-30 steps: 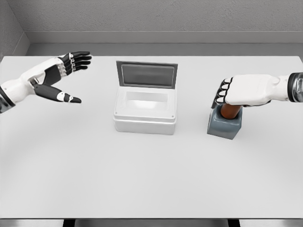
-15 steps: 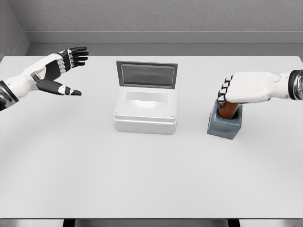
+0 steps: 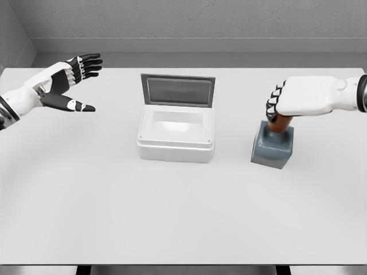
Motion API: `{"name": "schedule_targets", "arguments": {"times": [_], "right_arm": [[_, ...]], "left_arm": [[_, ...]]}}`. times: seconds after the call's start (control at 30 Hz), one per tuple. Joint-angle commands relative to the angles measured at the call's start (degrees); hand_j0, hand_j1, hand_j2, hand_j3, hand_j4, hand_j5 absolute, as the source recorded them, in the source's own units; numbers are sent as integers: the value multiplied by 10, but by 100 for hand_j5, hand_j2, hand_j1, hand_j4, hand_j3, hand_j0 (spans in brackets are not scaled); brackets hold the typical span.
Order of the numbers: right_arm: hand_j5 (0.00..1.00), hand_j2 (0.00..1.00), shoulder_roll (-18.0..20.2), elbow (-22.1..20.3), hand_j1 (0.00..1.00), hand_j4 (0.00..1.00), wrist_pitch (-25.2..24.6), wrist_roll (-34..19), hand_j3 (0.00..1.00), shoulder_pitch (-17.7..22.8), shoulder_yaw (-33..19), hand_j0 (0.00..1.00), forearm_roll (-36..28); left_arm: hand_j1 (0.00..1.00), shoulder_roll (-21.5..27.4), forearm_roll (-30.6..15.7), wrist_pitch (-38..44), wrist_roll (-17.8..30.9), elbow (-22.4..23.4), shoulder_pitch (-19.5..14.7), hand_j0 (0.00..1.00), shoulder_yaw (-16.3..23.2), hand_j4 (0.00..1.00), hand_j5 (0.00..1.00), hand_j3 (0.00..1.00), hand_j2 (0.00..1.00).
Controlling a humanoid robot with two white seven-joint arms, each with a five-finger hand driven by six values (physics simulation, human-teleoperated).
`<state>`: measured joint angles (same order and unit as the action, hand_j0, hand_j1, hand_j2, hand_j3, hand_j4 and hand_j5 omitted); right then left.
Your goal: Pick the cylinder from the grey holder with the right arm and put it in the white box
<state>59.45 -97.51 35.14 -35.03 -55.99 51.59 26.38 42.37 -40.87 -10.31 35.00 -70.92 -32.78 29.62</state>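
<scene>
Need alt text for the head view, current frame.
The right hand grips a brown cylinder whose lower end is just above the grey holder. An open, empty white box sits left of it; the left hand hovers open at far left.

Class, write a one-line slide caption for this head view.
Right hand grips brown cylinder just above grey holder beside open white box; left hand open.
</scene>
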Motion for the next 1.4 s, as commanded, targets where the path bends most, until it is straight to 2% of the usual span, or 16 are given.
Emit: {"name": "schedule_targets", "arguments": {"times": [0.0,0.67,1.07,1.23,1.37], "right_arm": [[54,54,1,0,54,54,-1,0,54,0,-1,54,-3],[54,54,-26,3,54,54,-1,0,54,-14,-2,54,-3],[54,54,-68,7,54,54,-1,0,54,-26,-1,54,-2],[53,53,-97,33,53,53,-1,0,53,-32,0,53,-1],[53,53,-108,36,53,53,-1,0,53,-35,0,53,0]], "left_arm": [[100,0,-4,-1,0,0,0,100,0,100,100,100,100],[100,-10,-4,0,0,0,-3,100,0,100,100,100,100],[100,-18,-4,0,0,0,-4,100,0,100,100,100,100],[100,-18,-4,0,0,1,-4,100,0,100,100,100,100],[100,-20,-3,0,0,1,-4,100,1,100,100,100,100]]}}
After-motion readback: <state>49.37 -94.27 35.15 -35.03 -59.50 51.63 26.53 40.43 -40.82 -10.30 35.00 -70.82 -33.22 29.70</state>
